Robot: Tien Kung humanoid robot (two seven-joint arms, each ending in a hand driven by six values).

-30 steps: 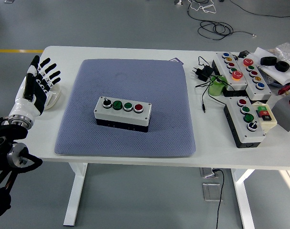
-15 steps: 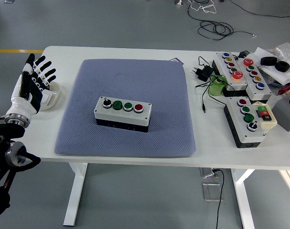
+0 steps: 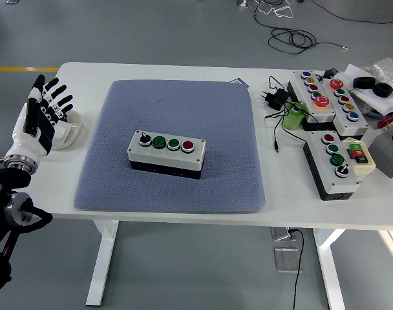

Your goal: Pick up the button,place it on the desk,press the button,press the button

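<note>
A grey button box (image 3: 166, 153) with a black knob, two green buttons and a red button lies in the middle of the blue-grey mat (image 3: 174, 103). My left hand (image 3: 41, 110) hovers over the table's left edge, well left of the mat and away from the box, its white and black fingers (image 3: 52, 98) spread and holding nothing. The right arm does not show.
A white object (image 3: 69, 134) sits just right of my left hand. On the right stand further button boxes (image 3: 329, 97) (image 3: 337, 163), a green cylinder (image 3: 292, 118), a black plug with cable (image 3: 274, 99), black rolls (image 3: 372, 85) and a grey block (image 3: 387, 155).
My left hand has drifted slightly leftwards, away from the mat, fingers still spread. The button box has not moved.
</note>
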